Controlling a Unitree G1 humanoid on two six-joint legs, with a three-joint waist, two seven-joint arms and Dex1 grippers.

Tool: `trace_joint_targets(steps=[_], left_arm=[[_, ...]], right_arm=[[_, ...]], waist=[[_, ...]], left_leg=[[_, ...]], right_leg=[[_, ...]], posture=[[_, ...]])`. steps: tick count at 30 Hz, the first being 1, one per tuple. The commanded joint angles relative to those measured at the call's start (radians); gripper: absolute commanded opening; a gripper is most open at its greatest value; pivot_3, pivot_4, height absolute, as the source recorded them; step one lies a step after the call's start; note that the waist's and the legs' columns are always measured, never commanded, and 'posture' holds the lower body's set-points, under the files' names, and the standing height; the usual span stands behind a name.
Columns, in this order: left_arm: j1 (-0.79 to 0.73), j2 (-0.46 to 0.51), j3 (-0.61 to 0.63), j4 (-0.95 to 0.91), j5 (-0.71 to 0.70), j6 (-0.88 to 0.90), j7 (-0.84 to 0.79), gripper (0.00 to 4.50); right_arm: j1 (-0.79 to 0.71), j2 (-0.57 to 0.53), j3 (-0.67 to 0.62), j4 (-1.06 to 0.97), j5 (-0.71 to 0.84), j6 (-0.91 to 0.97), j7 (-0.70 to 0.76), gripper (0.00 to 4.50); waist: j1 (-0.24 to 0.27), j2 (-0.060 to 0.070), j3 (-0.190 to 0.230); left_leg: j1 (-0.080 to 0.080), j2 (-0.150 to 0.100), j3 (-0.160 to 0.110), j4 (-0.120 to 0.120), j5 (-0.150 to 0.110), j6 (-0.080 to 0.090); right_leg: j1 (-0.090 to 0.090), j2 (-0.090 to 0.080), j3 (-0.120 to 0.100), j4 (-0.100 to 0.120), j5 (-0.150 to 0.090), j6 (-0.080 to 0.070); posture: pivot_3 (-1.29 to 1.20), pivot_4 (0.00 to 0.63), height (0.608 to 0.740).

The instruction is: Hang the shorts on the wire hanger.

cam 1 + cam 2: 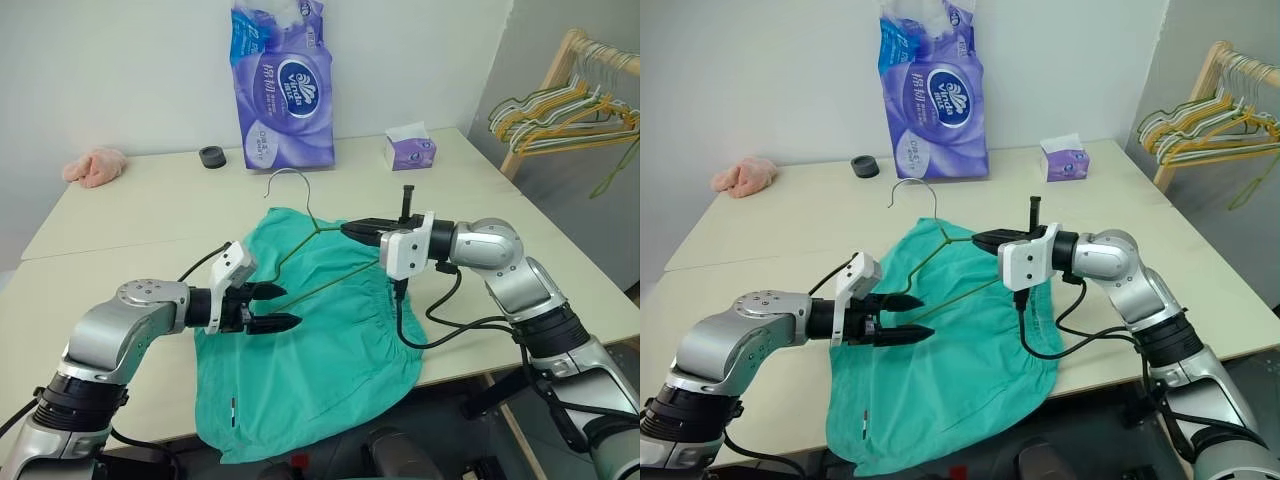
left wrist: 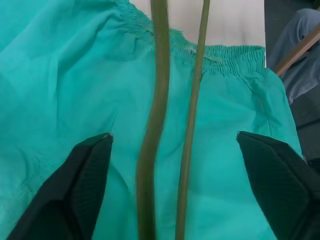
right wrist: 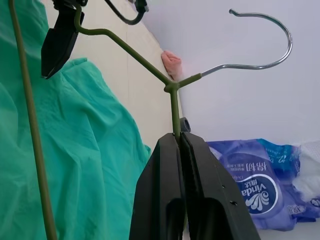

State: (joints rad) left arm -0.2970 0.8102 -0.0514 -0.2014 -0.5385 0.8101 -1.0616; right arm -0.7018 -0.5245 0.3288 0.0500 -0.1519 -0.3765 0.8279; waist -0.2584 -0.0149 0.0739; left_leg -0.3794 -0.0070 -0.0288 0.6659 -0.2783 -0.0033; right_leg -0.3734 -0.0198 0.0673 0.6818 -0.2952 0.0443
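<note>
**Hanger pinched at its shoulder, shorts spread beneath**

Our right pincer (image 1: 358, 231) has its two black fingers pressed together on the thin olive-green wire hanger (image 1: 305, 262), pinching the wire just below the neck where the green coating meets the bare metal hook; in the right wrist view the wire runs straight into the closed fingertips. Our left pincer (image 1: 280, 307) stands spread, its fingers (image 2: 80, 185) well apart, and in the left wrist view two runs of the hanger's wire pass between them without clearly touching either pad. We cannot tell from the head views whether the far corner of the hanger rests against the upper left finger.

The hanger lies tilted between the two pincers, its hook pointing toward twelve o'clock, its long lower wire slanting from the right pincer down toward the left one at about eight o'clock.

Beneath both pincers lie the teal-green cloth shorts with gathered elastic waistband (image 1: 330, 370), spread flat on the pale counter (image 1: 120, 225), with their six o'clock edge hanging over the counter's near edge.

Farther out at twelve o'clock stands a purple pack of tissue rolls (image 1: 283, 85), with a small purple tissue box (image 1: 410, 150) at one o'clock, a small black ring (image 1: 212, 157) at eleven o'clock, and a pink cloth lump (image 1: 95, 166) at ten o'clock. At two o'clock, off the counter, a wooden rack (image 1: 560, 70) carries bunched yellow, green and white hangers (image 1: 565, 118).
</note>
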Motion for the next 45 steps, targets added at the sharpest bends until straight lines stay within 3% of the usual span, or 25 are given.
trace_joint_targets(steps=[1,10,14,17,22,28,36,45], left_arm=[[0.012,0.013,-0.004,-0.024,0.008,-0.03,-0.018,2.75],[0.032,0.003,-0.006,-0.033,0.016,-0.052,-0.018,0.02],[0.038,0.004,-0.005,-0.037,0.018,-0.054,-0.017,0.02],[0.046,0.009,-0.007,-0.044,0.021,-0.057,-0.016,0.0],[0.055,0.017,-0.008,-0.051,0.034,-0.062,-0.014,0.0],[0.071,0.099,-0.066,-0.081,0.128,-0.168,-0.07,0.0],[0.022,0.121,-0.103,-0.088,0.184,-0.222,-0.1,0.0],[0.012,0.148,-0.123,-0.129,0.232,-0.234,-0.118,0.0]], right_arm=[[-0.025,0.01,-0.032,-0.045,0.033,0.017,0.0,0.0],[-0.015,0.001,-0.023,-0.068,0.042,0.045,0.032,0.0],[0.004,-0.033,0.003,-0.075,0.027,0.017,0.079,0.0],[0.009,-0.046,-0.001,-0.086,0.04,0.031,0.102,0.73],[0.041,-0.119,-0.028,-0.145,0.116,0.144,0.207,2.46],[0.033,-0.232,-0.115,-0.243,0.306,0.638,0.314,4.48],[0.05,-0.315,-0.007,-0.37,0.36,0.913,0.462,4.48],[0.0,-0.226,0.136,-0.29,0.24,0.951,0.421,4.48]], waist=[[0.0,0.0,0.0],[0.0,0.0,0.0],[0.001,0.0,0.0],[0.001,0.0,0.0],[0.005,0.0,0.0],[0.008,0.0,0.0],[0.007,0.0,0.0],[0.006,0.0,0.0]], left_leg=[[0.0,0.0,0.0,0.0,0.0,0.0],[0.0,0.0,0.0,0.0,0.0,0.0],[0.0,0.0,0.0,0.0,0.0,0.0],[0.0,0.0,0.0,0.0,0.0,0.0],[0.0,0.0,0.0,0.001,0.0,0.0],[0.0,0.0,-0.001,0.001,0.0,0.0],[0.0,0.0,-0.001,0.0,0.0,0.0],[-0.001,0.0,0.0,0.001,0.0,0.0]], right_leg=[[0.0,0.0,0.0,0.0,0.0,0.0],[0.0,0.0,0.0,0.0,0.0,0.0],[0.0,0.0,0.0,0.0,0.0,0.0],[0.0,0.0,0.0,0.0,0.0,0.0],[0.0,0.0,0.0,0.001,0.0,0.0],[0.0,-0.001,-0.001,0.0,0.0,0.0],[0.0,0.0,-0.002,0.0,0.0,-0.001],[0.0,0.0,-0.001,0.0,0.0,0.0]], posture=[[-0.27,0.032,0.74],[-0.27,0.034,0.74],[-0.26,0.033,0.74],[-0.26,0.034,0.74],[-0.26,0.033,0.74],[-0.27,0.035,0.74],[-0.28,0.035,0.74],[-0.27,0.029,0.74]])
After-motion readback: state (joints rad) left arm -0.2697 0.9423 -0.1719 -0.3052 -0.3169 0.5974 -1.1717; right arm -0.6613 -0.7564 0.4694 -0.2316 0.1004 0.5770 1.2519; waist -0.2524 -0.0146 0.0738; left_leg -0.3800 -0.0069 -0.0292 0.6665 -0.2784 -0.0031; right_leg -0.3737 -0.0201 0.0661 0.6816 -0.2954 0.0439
